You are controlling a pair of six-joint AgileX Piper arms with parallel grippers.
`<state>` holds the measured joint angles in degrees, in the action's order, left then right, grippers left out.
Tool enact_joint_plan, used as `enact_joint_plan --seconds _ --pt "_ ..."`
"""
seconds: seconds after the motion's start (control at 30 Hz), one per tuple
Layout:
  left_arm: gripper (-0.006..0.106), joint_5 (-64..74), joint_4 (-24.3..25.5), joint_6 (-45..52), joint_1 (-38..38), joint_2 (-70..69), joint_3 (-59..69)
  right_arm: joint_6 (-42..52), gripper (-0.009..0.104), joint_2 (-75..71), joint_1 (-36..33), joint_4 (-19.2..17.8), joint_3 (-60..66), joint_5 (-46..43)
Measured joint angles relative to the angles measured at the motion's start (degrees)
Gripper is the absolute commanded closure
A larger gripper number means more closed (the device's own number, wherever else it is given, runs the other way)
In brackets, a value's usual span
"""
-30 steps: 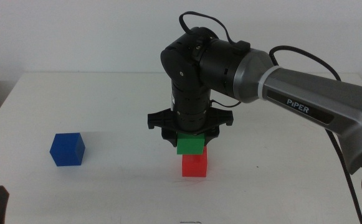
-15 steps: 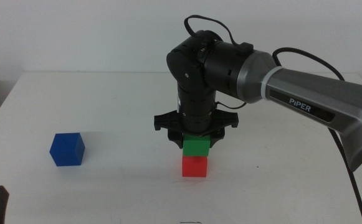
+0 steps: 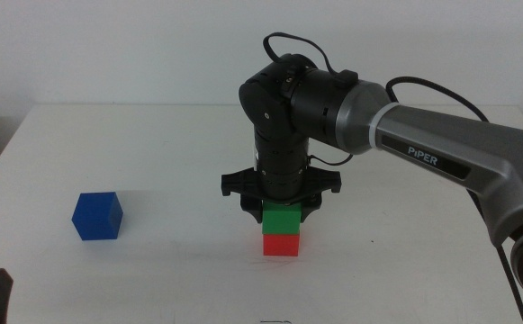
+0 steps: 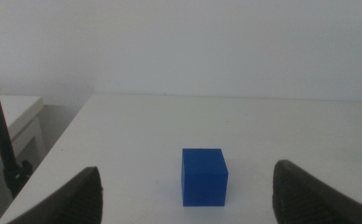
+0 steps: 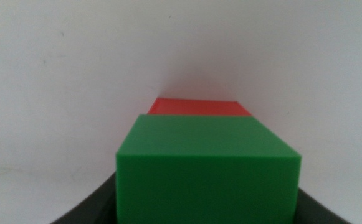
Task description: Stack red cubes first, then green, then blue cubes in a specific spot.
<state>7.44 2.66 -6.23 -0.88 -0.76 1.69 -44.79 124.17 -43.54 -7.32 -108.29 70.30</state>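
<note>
**Green cube on red cube, blue cube off to the side**

Right tool (image 3: 282, 209) reaching in from the right side, pointing straight down over the middle of the white table (image 3: 153, 162). Closed tight on the green cube (image 3: 281, 220), one dark jaw on each side of it. Green cube sitting right on top of the red cube (image 3: 281, 243), touching it, edges lined up. Red cube flat on the table, below the tool.

In the right wrist view, green cube (image 5: 209, 165) big and close, filling the space between the two jaws. Only a thin strip of the red cube (image 5: 199, 107) peeking out past it.

Blue cube (image 3: 96, 216) alone on the table, well apart from the stack, over toward the left side. Flat and upright, touching nothing else.

Left tool (image 4: 187, 186) waiting well above the near left edge of the table, wide open, holding nothing. In the left wrist view, blue cube (image 4: 204, 176) sitting on the table out in front, between the two spread jaws but not touched by them.
</note>
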Motion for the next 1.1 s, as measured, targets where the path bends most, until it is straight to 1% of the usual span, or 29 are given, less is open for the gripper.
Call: enact_joint_plan --seconds 0.1,0.2,0.23,0.33,0.4,0.5,0.8,0.9,1.1 --pt "0.007 0.0 0.0 0.0 0.0 0.0 0.0 -0.1 0.096 0.2 0.0 0.0 0.0 -0.1" --pt "0.007 0.0 0.0 0.0 0.0 0.0 0.0 -0.3 0.088 0.2 0.0 -0.2 0.0 -0.1" --pt "0.007 0.0 0.0 0.0 0.0 0.0 0.0 -0.4 0.038 0.2 0.0 -0.2 0.0 -0.1" --pt "0.007 0.0 0.0 0.0 0.0 0.0 0.0 -0.5 0.024 0.8 0.0 -0.3 0.0 -0.1" --pt "0.007 0.0 0.0 0.0 0.0 0.0 0.0 -0.5 0.019 0.8 0.0 -0.4 0.0 -0.1" --pt "0.007 0.0 0.0 0.0 0.0 0.0 0.0 -0.6 0.014 0.8 0.0 -0.6 0.0 -0.1" --pt "0.007 0.0 0.0 0.0 0.0 0.0 0.0 -0.6 0.014 -3.8 0.0 -0.5 0.0 -0.1" --pt "0.007 0.0 0.0 0.0 0.0 0.0 0.0 -0.6 0.014 -5.3 0.0 0.3 0.0 -0.1" --pt "0.007 0.0 0.0 0.0 0.0 0.0 0.0 -0.6 0.014 -8.7 -0.1 0.7 0.0 0.1"
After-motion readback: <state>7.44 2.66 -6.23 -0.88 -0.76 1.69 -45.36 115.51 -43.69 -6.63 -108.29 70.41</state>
